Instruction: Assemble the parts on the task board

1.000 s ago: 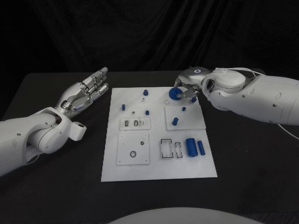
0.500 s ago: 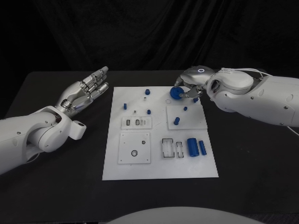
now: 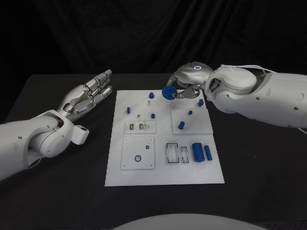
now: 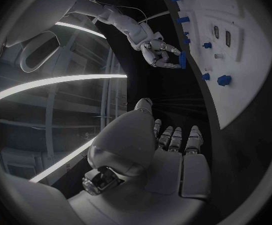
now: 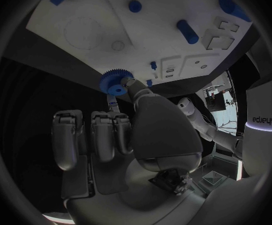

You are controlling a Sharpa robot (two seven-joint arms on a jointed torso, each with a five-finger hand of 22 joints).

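Above white task board (image 3: 164,177), blue gear (image 3: 169,92) between right fingers (image 5: 132,89).

Left hand (image 3: 86,93) spread, right hand (image 3: 186,85) pinching.

The one readable text is the word "sharpa", upside down in dark lowercase letters on a white curved panel (image 5: 265,121) at the edge of the right wrist view, with a thin lit band just below it. Nothing legible shows on the task board (image 3: 164,172) or the arms
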